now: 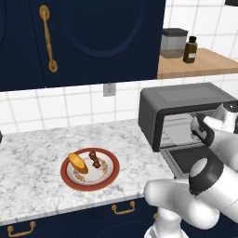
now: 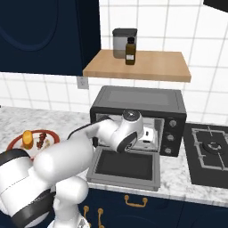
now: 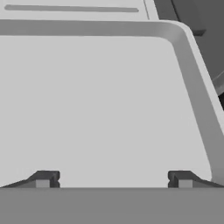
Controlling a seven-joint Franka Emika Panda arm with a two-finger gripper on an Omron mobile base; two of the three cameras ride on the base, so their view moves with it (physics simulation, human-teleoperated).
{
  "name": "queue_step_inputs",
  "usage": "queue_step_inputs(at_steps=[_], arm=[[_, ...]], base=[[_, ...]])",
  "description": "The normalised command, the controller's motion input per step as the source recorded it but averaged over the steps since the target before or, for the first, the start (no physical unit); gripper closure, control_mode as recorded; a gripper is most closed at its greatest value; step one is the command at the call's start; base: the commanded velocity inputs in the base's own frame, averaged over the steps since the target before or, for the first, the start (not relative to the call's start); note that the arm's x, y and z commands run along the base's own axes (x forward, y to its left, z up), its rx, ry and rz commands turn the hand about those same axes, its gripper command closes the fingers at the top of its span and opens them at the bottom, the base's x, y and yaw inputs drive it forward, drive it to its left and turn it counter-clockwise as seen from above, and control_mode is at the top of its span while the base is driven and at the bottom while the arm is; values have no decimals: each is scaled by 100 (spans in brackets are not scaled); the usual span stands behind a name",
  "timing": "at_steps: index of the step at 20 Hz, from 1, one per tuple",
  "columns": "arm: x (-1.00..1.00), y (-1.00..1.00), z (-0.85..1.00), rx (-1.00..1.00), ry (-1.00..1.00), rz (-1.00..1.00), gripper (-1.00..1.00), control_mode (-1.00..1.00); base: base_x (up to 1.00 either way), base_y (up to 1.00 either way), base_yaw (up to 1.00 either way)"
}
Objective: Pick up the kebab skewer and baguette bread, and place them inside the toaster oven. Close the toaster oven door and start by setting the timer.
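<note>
On the plate (image 1: 69, 179) at your left, the baguette bread (image 1: 78, 163) looks light and crushable, so pinch it across its middle; the kebab skewer (image 1: 95, 159) just beside it looks thin and slippery. Both lie well apart from your gripper (image 3: 113, 179), whose jaws stand spread and empty inside the toaster oven (image 1: 186, 100), above its dropped door (image 2: 126, 166).

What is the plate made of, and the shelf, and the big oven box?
The plate looks like glazed ceramic: a shiny red rim and a painted pattern. The shelf looks like wood, light tan with a matte face. The toaster oven seems to be dark grey painted metal, smooth with a dull sheen. Its toaster oven door lies open, and the dark panel looks like glass.
</note>
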Motion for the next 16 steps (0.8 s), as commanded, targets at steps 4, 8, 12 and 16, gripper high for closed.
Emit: queue_step_inputs(at_steps=[4, 8, 12, 16], arm=[[-2, 0, 0, 0, 3, 0, -100, -100], [-48, 0, 25, 2, 0, 0, -100, -100], [-57, 1, 56, 3, 0, 0, -100, -100], [-78, 46, 32, 0, 0, 0, -100, -100]], base=[[0, 0, 0], [0, 0, 0], [0, 0, 0], [0, 0, 0]])
